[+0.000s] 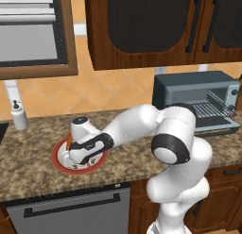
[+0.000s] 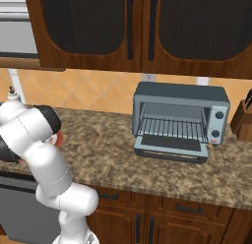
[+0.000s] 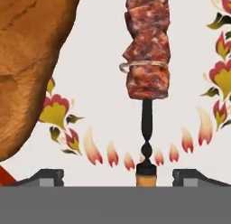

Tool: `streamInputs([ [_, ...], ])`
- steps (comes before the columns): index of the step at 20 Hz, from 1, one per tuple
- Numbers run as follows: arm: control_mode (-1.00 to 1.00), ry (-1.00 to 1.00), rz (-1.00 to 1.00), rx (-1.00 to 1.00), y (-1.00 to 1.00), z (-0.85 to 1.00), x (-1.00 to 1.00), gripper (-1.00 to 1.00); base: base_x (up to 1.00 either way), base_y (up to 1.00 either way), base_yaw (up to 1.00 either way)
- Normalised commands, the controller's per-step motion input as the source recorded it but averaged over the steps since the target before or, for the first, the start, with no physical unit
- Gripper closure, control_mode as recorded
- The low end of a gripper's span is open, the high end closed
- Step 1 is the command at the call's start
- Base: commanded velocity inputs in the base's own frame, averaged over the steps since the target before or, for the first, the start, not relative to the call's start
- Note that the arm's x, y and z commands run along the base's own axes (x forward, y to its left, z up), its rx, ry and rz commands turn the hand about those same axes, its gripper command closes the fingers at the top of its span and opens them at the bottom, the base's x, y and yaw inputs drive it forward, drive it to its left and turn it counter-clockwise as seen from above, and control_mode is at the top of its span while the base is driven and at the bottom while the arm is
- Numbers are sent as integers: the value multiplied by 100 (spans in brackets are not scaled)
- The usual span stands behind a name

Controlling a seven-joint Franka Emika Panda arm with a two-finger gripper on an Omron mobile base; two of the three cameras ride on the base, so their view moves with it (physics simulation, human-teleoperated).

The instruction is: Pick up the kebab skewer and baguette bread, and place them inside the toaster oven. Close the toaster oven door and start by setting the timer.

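The kebab skewer (image 3: 148,47), dark red meat chunks on a thin stick, lies on a white plate (image 3: 99,83) with a flame-pattern rim. My gripper (image 3: 119,175) hovers low over it, open, its fingertips (image 3: 47,175) standing wide on either side of the skewer's handle end without touching it. The orange-brown baguette bread (image 3: 31,60) lies beside the skewer on the same plate. In the left base view the hand covers most of the red-rimmed plate (image 1: 59,160). The toaster oven (image 1: 194,87) (image 2: 182,98) stands to the right, its door (image 2: 170,147) folded down open.
A white soap dispenser (image 1: 19,116) stands at the back left of the granite counter. A knife block (image 2: 243,120) sits right of the oven. Dark wall cabinets hang above. A dishwasher front (image 1: 71,214) is under the counter edge.
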Motion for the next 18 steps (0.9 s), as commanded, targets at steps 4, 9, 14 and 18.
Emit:
streamInputs([
  [4, -100, 0, 0, 0, 0, -25, 6, 100, 0, 0, 0],
  [9, -100, 0, -3, 0, -25, -48, -2, 100, 0, 0, 0],
  [14, -100, -1, -1, 0, -63, -4, -6, 100, 0, 0, 0],
  [18, -100, -3, 0, 0, -97, 30, -18, 100, 0, 0, 0],
])
